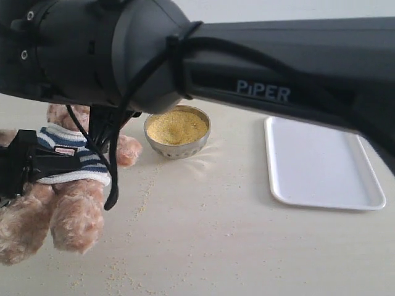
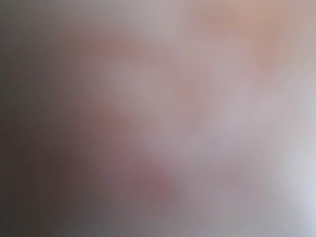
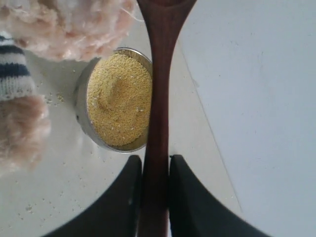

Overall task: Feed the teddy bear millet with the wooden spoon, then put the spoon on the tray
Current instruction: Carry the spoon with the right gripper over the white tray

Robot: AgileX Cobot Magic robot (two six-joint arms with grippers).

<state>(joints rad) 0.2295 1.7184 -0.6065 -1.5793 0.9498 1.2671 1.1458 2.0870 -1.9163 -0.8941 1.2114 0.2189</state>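
Observation:
The teddy bear [image 1: 71,209] sits at the left in its striped shirt. My left gripper [image 1: 65,164] reaches in from the left edge and clasps its torso; the left wrist view is only a pinkish blur. My right gripper [image 3: 155,160] is shut on the handle of the wooden spoon [image 3: 159,74]. The spoon runs out over the steel bowl's rim, its bowl end next to the bear's fur [image 3: 74,24] and cut off by the frame edge. The millet [image 1: 177,126] [image 3: 118,101] fills the steel bowl [image 1: 179,149]. The white tray [image 1: 321,163] [image 3: 256,98] lies at the right with nothing on it.
The right arm's big black body [image 1: 259,68] spans the top of the exterior view and hides the bear's head, the spoon and my right gripper. A black cable [image 1: 112,185] hangs in front of the bear. Stray grains [image 1: 145,197] dot the table.

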